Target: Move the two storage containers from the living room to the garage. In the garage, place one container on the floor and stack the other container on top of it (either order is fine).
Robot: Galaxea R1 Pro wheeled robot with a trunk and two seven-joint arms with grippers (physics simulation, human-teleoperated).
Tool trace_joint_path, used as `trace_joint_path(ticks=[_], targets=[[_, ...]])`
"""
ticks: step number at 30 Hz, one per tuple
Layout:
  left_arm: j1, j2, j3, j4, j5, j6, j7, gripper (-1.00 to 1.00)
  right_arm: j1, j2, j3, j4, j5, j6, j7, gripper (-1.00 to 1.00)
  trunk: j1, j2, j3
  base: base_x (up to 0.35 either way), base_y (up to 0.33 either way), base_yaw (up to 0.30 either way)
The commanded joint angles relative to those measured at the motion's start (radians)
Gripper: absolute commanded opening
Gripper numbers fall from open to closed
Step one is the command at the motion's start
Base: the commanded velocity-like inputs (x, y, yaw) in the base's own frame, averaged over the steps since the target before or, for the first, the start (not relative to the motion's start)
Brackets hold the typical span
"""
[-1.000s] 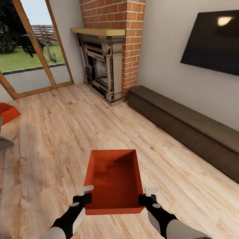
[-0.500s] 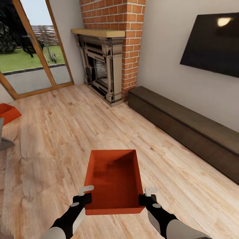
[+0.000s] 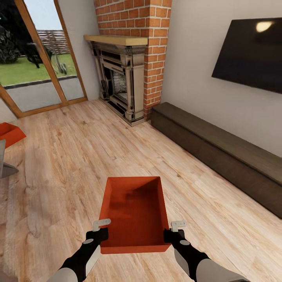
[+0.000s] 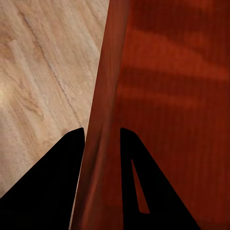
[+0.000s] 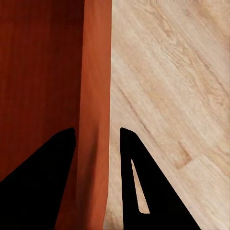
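Note:
I hold one orange-red storage container level above the light wood plank floor of the living room, low in the head view. My left gripper is shut on its left wall, one finger on each side. On the opposite wall my right gripper is shut the same way. A second orange-red storage container stands on the floor at the far left edge, partly cut off.
A brick fireplace stands ahead. A long dark low cabinet runs along the right wall under a black wall screen. Glass doors open on a garden at the left. A grey object sits at the left edge.
The whole view has shifted slightly, so the camera moved a little. The container and both grippers keep the same place relative to me.

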Motion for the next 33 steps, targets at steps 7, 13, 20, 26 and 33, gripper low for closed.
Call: trace_joint_path(ticks=[7, 13, 20, 26, 33], targets=[[-0.001, 0.0, 0.008, -0.005, -0.003, 0.002, 0.005, -1.0, -0.001, 0.0, 0.002, 0.003, -0.01, -0.002, -0.008, -1.0, -0.027, 0.048, 0.021, 0.0, 0.0, 0.0], [-0.001, 0.0, 0.008, -0.004, -0.003, 0.002, 0.005, -1.0, -0.001, 0.001, 0.002, 0.003, -0.013, 0.0, -0.012, -1.0, -0.05, 0.09, 0.044, 0.0, 0.0, 0.0], [-0.001, 0.0, 0.008, -0.005, -0.003, 0.002, 0.005, -1.0, -0.001, 0.001, 0.002, 0.003, -0.013, 0.001, -0.013, -1.0, -0.077, 0.139, 0.076, 0.0, 0.0, 0.0], [-0.001, 0.001, 0.008, -0.005, -0.003, 0.002, 0.005, -1.0, -0.001, 0.001, 0.002, 0.003, -0.013, 0.001, -0.014, -1.0, -0.1, 0.181, 0.104, 0.0, 0.0, 0.0], [-0.001, 0.001, 0.008, -0.005, -0.003, 0.002, 0.005, -1.0, -0.001, 0.001, 0.002, 0.003, -0.013, 0.001, -0.014, -1.0, -0.126, 0.23, 0.137, 0.0, 0.0, 0.0]])
